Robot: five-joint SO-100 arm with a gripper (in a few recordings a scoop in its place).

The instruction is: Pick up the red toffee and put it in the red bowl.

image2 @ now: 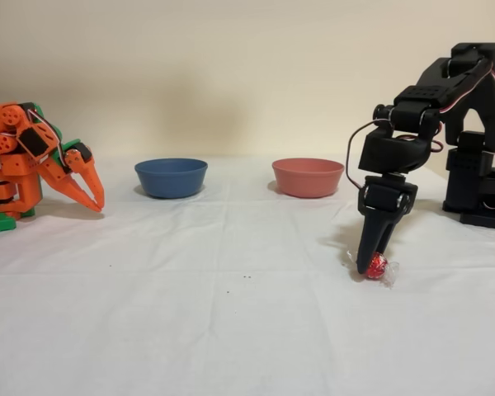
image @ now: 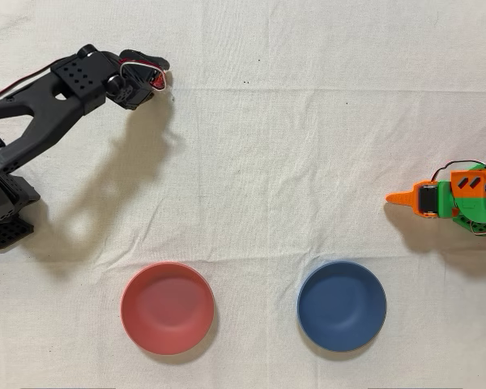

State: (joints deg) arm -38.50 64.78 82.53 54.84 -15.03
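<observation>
At right in the fixed view, my gripper [image2: 374, 262] closing on the red toffee [image2: 377, 266], shiny red foil, clear twisted ends, the red bowl [image2: 308, 176] far behind.

No readable text, labels, brands or numbers — none anywhere

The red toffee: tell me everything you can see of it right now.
The red toffee is a tiny round candy in shiny red foil with clear, crinkled wrapper ends sticking out to both sides. It lies on the white cloth, with the black arm's gripper pointing down and closing around it. From overhead just a red glint peeks out at the gripper tip.
</observation>
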